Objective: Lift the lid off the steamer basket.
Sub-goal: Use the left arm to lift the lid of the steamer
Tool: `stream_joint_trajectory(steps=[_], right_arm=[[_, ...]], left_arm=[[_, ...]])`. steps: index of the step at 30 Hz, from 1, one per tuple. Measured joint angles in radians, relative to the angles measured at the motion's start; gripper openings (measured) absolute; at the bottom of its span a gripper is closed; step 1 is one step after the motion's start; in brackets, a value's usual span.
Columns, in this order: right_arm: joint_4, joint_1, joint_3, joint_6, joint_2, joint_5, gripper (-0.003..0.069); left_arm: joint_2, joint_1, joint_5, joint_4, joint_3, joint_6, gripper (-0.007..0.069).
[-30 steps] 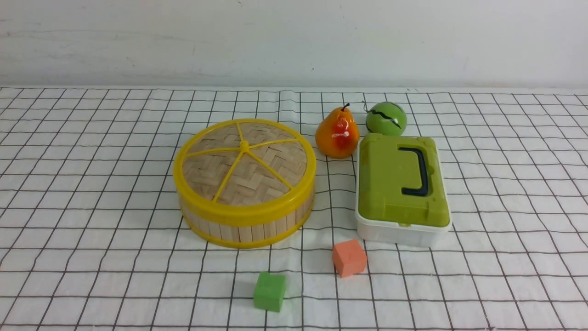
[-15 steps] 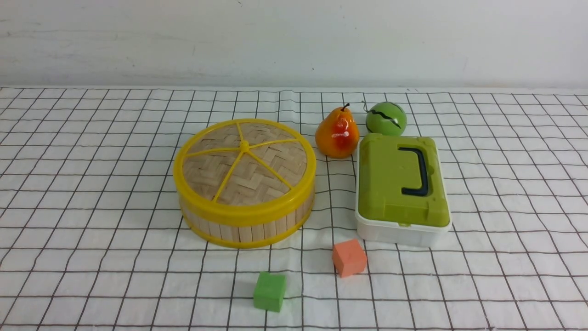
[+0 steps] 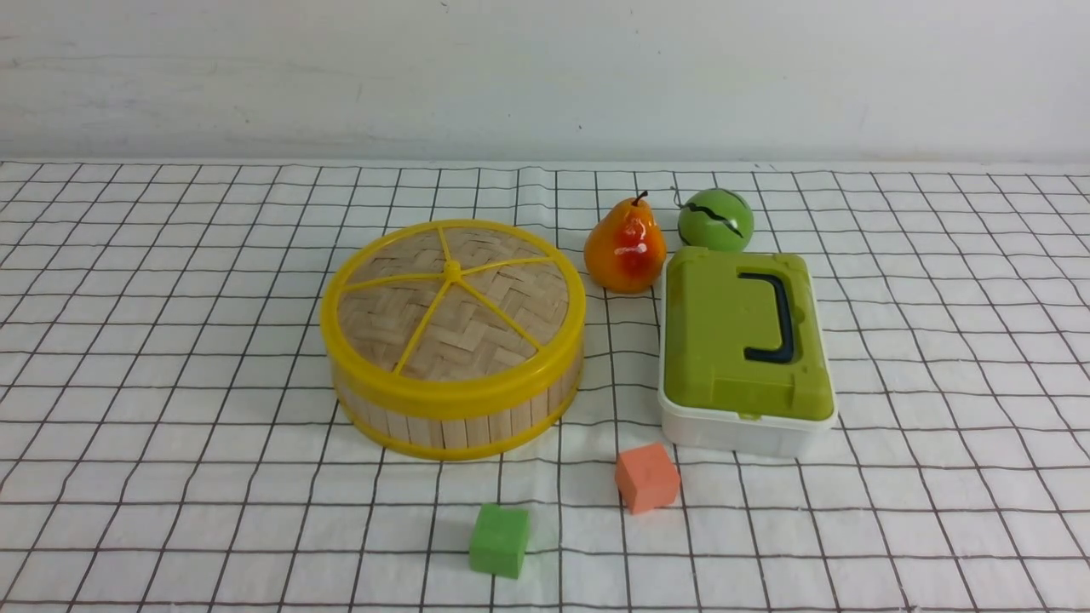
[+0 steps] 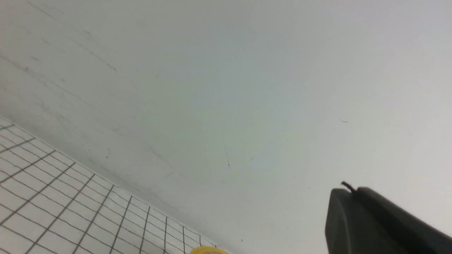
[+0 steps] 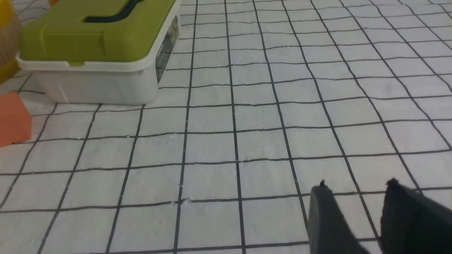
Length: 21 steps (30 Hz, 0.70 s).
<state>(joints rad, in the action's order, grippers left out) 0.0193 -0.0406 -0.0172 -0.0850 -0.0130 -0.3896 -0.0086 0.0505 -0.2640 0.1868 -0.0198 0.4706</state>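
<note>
A: Compared with the earlier front view?
B: Matches it. Still see the lid (image 3: 477,319) flat on top of the steamer basket (image 3: 456,431), left of the pear (image 3: 626,247) and the green-lidded box (image 3: 732,332).
A: And at the left gripper (image 4: 349,188)?
B: Fully closed, gripping nothing.
A: At the right gripper (image 5: 356,183)?
B: Parted, with bare grid cloth (image 5: 212,148) visible between fingertips; holding nothing.

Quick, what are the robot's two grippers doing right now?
Left gripper: closed, holding nothing.
Right gripper: open, holding nothing.
</note>
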Motion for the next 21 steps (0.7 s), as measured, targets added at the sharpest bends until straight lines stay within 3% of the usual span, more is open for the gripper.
stream_joint_trajectory(steps=[7,11,14,17,20,21], right_arm=[[0.0,0.0,0.0,0.0,0.0,0.0,0.0239],[0.0,0.0,0.0,0.0,0.0,0.0,0.0239],[0.0,0.0,0.0,0.0,0.0,0.0,0.0239],[0.0,0.0,0.0,0.0,0.0,0.0,0.0239],[0.0,0.0,0.0,0.0,0.0,0.0,0.0239],[0.0,0.0,0.0,0.0,0.0,0.0,0.0239]], left_arm=[[0.063,0.0,0.285,-0.116,-0.272,-0.014,-0.0013],[0.312,0.0,0.604,-0.25,-0.47,-0.031,-0.0013],[0.479,0.0,0.716,-0.298,-0.508,-0.013,-0.0013],[0.668,0.0,0.795,-0.232,-0.545,0.002,-0.0013],[0.814,0.006,0.819,-0.022,-0.601,-0.119,-0.0013],[0.824,0.006,0.819,-0.003,-0.606,-0.134,-0.0013]])
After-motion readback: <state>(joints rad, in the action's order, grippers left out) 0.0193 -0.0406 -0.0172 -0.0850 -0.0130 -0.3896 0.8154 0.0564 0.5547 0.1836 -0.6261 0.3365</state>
